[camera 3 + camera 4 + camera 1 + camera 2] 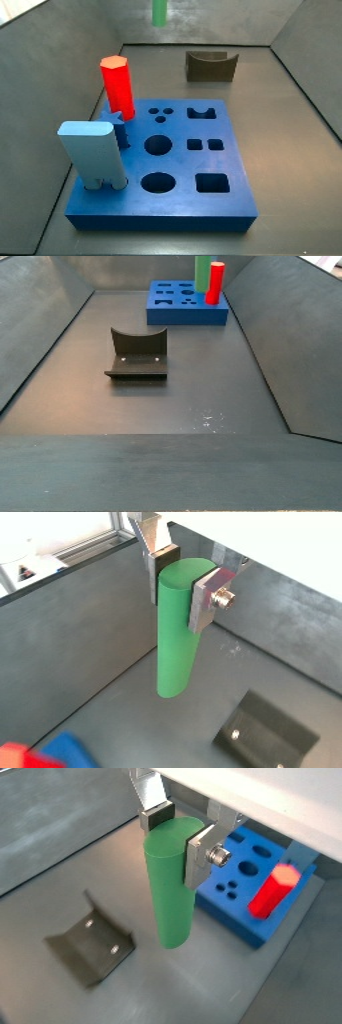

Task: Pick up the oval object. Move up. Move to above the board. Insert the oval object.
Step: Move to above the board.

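Note:
The gripper (185, 587) is shut on the top of the oval object (174, 642), a tall plain green peg that hangs upright, clear of the floor. Both wrist views show the silver fingers clamping it (179, 836). The green peg (171, 893) hangs over the grey floor beside the blue board (241, 908), not over it. In a side view only its lower end (159, 12) shows, far behind the board (181, 170). In a side view it (201, 274) appears next to the red peg. The gripper is out of frame in both side views.
A red hexagonal peg (118, 85) and a light-blue block (91, 152) stand in the board's holes. The dark fixture (136, 354) stands on the floor, also seen in both wrist views (91, 948) (267, 734). Grey walls ring the floor.

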Controlling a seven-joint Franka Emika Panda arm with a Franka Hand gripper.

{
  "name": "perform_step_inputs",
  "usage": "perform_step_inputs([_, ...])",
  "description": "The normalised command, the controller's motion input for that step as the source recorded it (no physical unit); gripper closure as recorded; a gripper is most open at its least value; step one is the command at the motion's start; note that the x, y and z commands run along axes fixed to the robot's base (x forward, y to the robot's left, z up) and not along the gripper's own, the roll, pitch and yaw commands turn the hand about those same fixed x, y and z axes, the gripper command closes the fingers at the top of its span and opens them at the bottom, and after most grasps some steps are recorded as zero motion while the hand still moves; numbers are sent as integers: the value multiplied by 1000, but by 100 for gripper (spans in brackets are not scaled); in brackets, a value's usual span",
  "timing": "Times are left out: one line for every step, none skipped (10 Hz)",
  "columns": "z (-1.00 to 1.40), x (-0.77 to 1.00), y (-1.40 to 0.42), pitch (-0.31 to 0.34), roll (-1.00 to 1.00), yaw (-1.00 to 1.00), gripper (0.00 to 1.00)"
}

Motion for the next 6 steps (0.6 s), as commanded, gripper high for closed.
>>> perform_step_inputs([144, 99, -1000, 48, 1, 7, 100])
perform_step_inputs([148, 109, -1000, 71, -3, 7, 100])
perform_step_inputs([148, 115, -1000, 81, 4, 11, 100])
perform_step_inputs([150, 132, -1000, 106, -9, 9, 100])
perform_step_inputs([155, 142, -1000, 119, 7, 12, 100])
perform_step_inputs([159, 163, -1000, 139, 7, 10, 100])
